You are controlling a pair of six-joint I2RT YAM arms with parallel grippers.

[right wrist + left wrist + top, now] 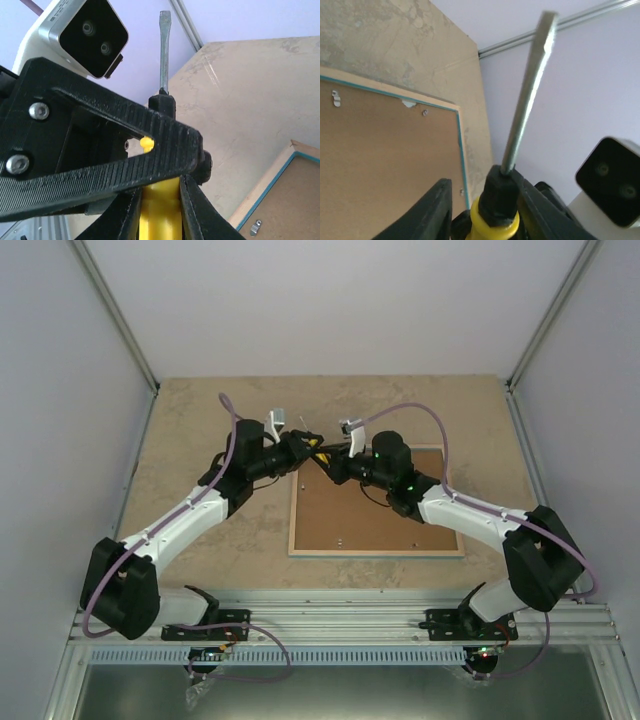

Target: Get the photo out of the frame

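Note:
The frame lies face down on the table, its brown backing board up, so the photo is hidden. Above its far left corner both grippers meet at a screwdriver with a yellow handle. My right gripper is shut on the yellow handle, the metal shaft pointing away. My left gripper straddles the black collar of the screwdriver: one finger touches it, the other stands apart. The turquoise frame edge shows beneath.
Small metal tabs on the backing board are turned clear of the frame edge; another tab shows near the corner. Beige tabletop surrounds the frame. White enclosure walls stand at left, right and back. The right wrist's camera housing sits close by.

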